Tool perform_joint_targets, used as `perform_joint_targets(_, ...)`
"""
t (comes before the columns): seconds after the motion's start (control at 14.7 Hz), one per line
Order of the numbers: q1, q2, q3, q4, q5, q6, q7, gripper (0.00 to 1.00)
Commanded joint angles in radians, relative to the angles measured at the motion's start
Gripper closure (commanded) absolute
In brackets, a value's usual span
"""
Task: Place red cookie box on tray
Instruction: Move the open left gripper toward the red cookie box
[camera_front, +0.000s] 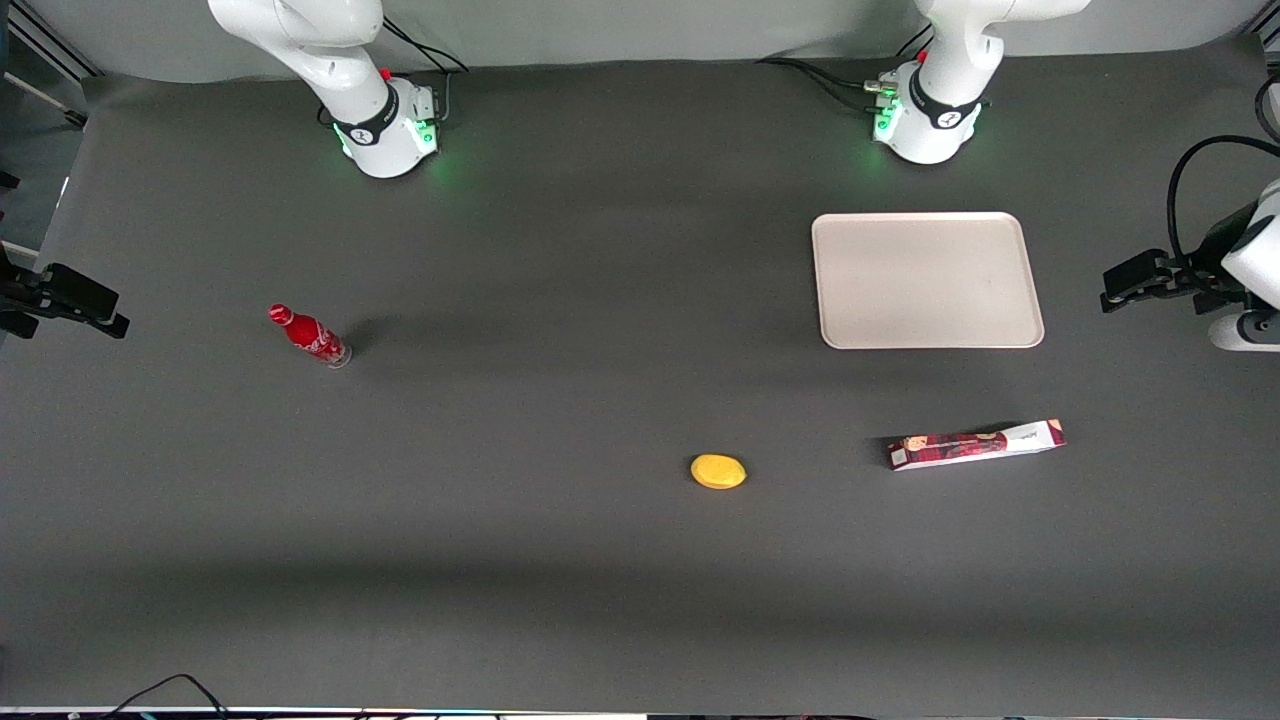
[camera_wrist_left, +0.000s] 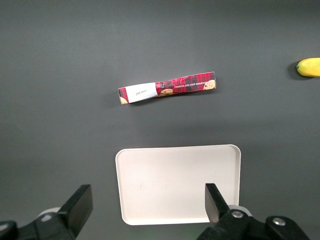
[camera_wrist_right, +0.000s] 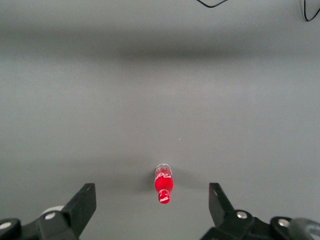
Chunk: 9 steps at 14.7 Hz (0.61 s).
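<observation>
The red cookie box (camera_front: 975, 445) lies on the dark table, nearer to the front camera than the tray (camera_front: 927, 280), a short gap apart from it. Its white end points toward the working arm's end of the table. In the left wrist view the red cookie box (camera_wrist_left: 169, 88) shows its patterned face, and the off-white tray (camera_wrist_left: 177, 182) is bare. My left gripper (camera_wrist_left: 147, 197) hangs high above the tray, open wide with nothing between its fingers (camera_wrist_left: 214, 199). It shows at the right edge of the front view.
A yellow oval object (camera_front: 718, 471) lies beside the box, toward the parked arm's end; it also shows in the left wrist view (camera_wrist_left: 309, 67). A small red bottle (camera_front: 308, 336) stands far toward the parked arm's end. My left gripper (camera_front: 1160, 280) juts in at the working arm's table edge.
</observation>
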Motion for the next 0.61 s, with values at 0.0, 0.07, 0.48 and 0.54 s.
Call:
perform_joint_targets(0.0,-0.003,0.018,-0.001,0.040,0.007,-0.017,0.010,0.00)
perform_joint_targets(0.07,-0.003,0.018,-0.001,0.041,0.006,-0.017,0.010,0.00)
perform_joint_targets(0.48,-0.002,0.020,0.005,0.043,0.001,-0.023,-0.131,0.00)
perform_joint_targets(0.54,-0.003,0.026,0.002,0.044,0.004,-0.010,-0.258,0.00)
